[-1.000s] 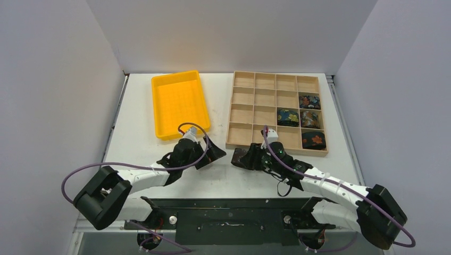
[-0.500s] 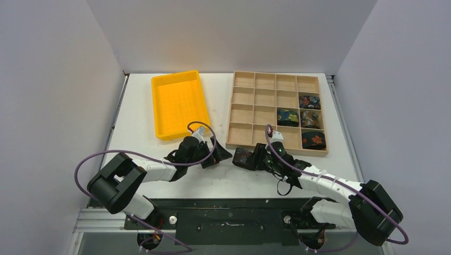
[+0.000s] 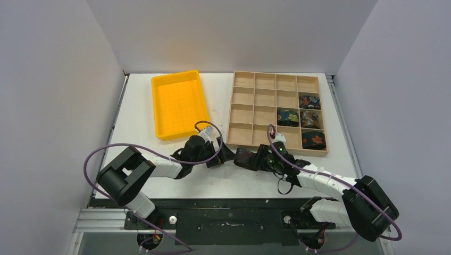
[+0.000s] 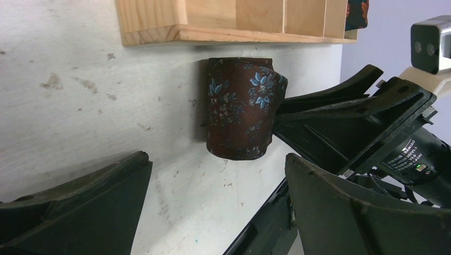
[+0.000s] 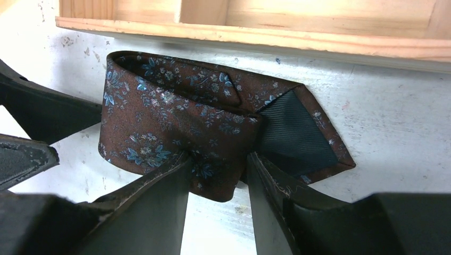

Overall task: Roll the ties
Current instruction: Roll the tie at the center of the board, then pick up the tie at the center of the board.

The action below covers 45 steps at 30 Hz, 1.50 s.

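Observation:
A brown tie with small blue flowers (image 3: pixel 243 156) is rolled into a coil on the table, just in front of the wooden tray's (image 3: pixel 232 114) near edge. My right gripper (image 3: pixel 253 159) is shut on the coil's near side (image 5: pixel 181 119), a finger (image 5: pixel 159 196) on each side of the fabric, with the pointed end sticking out to the right. My left gripper (image 3: pixel 220 155) is open and empty just left of the coil, which shows ahead of its jaws (image 4: pixel 242 109). Several other coiled floral ties (image 3: pixel 310 119) fill cells at the tray's right.
An empty yellow bin (image 3: pixel 180 103) stands at the back left. The tray's front rim (image 4: pixel 213 34) lies right behind the coil, also in the right wrist view (image 5: pixel 239 34). The two grippers are close together.
My left gripper has moved right, closer to the coil, still open. My right gripper keeps hold of the tie and has moved down and a little to the right.

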{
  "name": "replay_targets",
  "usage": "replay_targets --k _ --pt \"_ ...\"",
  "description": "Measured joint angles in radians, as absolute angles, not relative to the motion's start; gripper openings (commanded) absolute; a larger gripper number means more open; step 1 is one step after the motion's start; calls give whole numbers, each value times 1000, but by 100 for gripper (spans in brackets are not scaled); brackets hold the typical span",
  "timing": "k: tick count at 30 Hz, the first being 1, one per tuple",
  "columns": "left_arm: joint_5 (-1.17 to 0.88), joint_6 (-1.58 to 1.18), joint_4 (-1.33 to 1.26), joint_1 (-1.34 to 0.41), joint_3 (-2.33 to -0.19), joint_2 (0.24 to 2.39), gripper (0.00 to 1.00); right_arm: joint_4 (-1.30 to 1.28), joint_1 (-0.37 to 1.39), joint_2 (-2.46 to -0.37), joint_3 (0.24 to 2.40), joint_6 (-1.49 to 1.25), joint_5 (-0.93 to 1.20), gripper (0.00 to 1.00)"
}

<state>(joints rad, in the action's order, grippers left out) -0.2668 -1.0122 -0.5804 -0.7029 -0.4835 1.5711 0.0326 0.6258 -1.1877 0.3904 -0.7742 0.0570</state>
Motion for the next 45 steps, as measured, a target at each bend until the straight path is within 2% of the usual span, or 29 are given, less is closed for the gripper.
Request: replay_targets --k 26,35,41,45 --pt "-235 -937 -445 -798 -750 1756 92 91 569 -1140 309 -844 87 36" --pt "-243 -933 -449 -816 -805 1810 81 101 563 -1137 302 -844 95 35" --pt "-270 -936 -474 -819 -808 1834 67 104 561 -1137 300 -843 98 35" --pt "-290 -939 -491 -819 -811 1851 64 105 556 -1137 299 -844 102 35"
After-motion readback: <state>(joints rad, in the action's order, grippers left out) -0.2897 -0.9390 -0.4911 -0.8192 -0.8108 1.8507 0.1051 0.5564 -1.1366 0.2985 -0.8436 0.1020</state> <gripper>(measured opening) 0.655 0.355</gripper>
